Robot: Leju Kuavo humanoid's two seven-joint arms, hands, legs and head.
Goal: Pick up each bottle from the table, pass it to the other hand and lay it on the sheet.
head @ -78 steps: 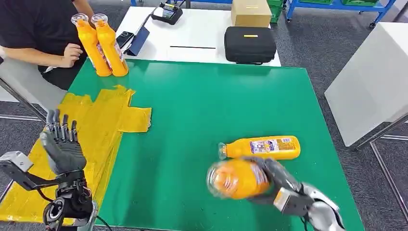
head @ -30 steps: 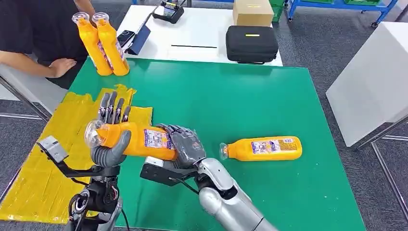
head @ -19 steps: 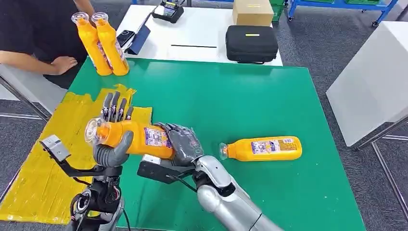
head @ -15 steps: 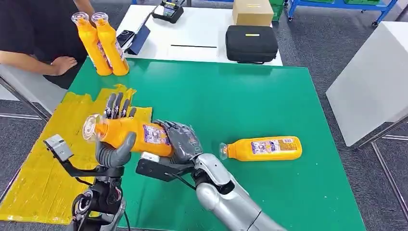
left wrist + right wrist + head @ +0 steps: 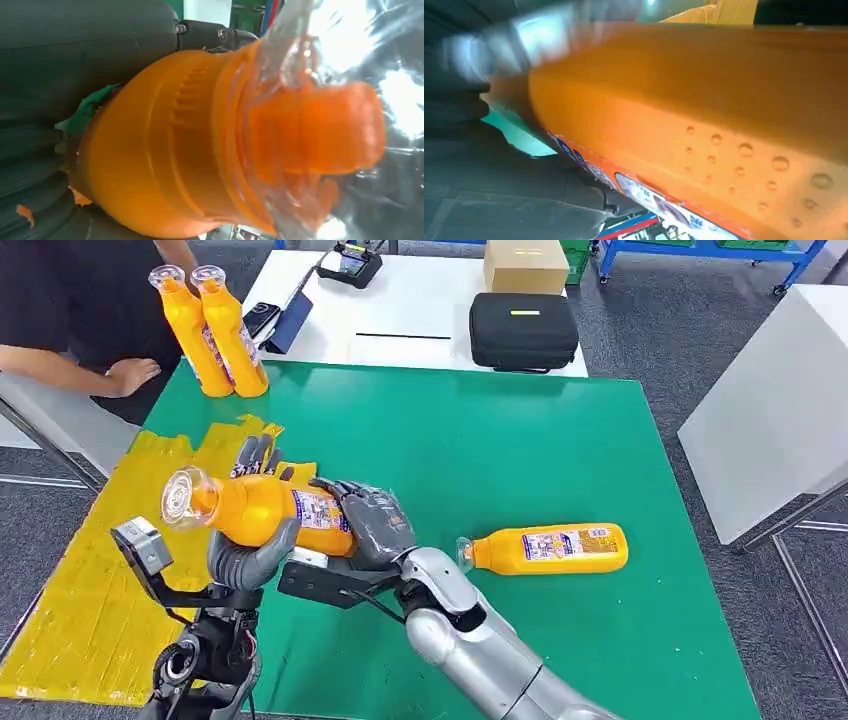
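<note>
Bottle [image 5: 255, 512] hangs level above the near edge of the yellow sheet [image 5: 90, 620], gripped by the right hand alone: left hand [image 5: 250, 550] is still open around its neck end, right hand [image 5: 365, 525] clasps its base. Second bottle [image 5: 545, 547] lies on the green table [image 5: 480, 440].

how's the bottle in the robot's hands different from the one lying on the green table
The held bottle is up off the table, gripped by the right hand at its base, with the left hand still open near its neck; the lying bottle rests on the green table, untouched. The held one hangs at the edge of the yellow sheet; the lying one sits apart to the right. Both are orange, labelled, with clear caps pointing left.
</note>
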